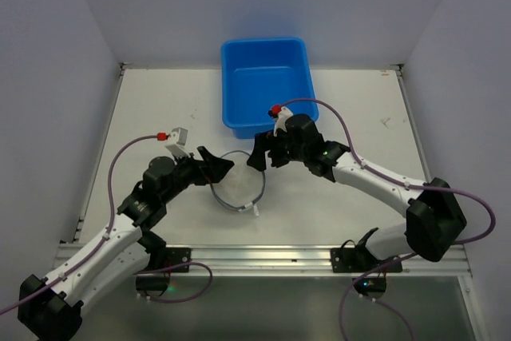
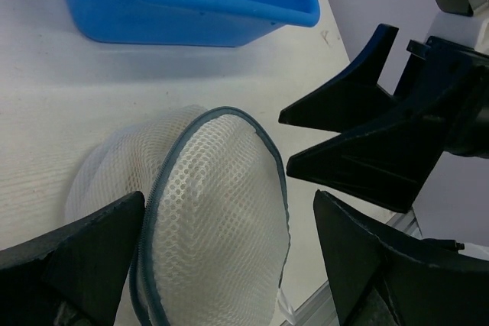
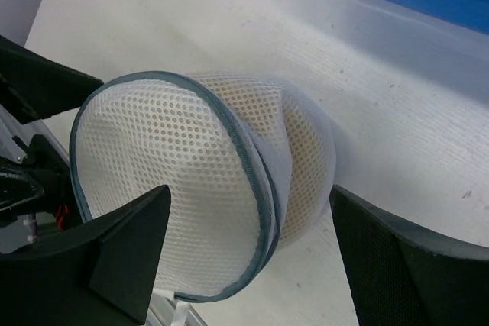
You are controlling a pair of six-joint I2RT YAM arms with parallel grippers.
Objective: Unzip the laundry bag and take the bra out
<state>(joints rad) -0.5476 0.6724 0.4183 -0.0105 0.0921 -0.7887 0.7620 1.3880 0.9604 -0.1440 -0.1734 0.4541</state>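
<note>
Laundry bag (image 1: 238, 185): on its side mid-desk (image 1: 160, 117), toward the near edge; the zip line looks closed all round.
Bra (image 3: 306, 143): only a yellowish tint through the mesh, so judged to be inside.
Left hand (image 1: 214, 165): spread wide beside the bag, holding nothing.
Right hand (image 1: 259, 157): wide on the other side, holding nothing.
Blue tub (image 1: 263, 85): middle of the far edge.
Progress: unzipping and removal are both left.

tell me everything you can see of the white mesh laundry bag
The small white mesh laundry bag is a soft round drum with a grey-blue zip band round its flat end panel, apparently shut. It lies tipped on the white table, between the open left gripper and right gripper; a yellowish tint shows inside.
</note>
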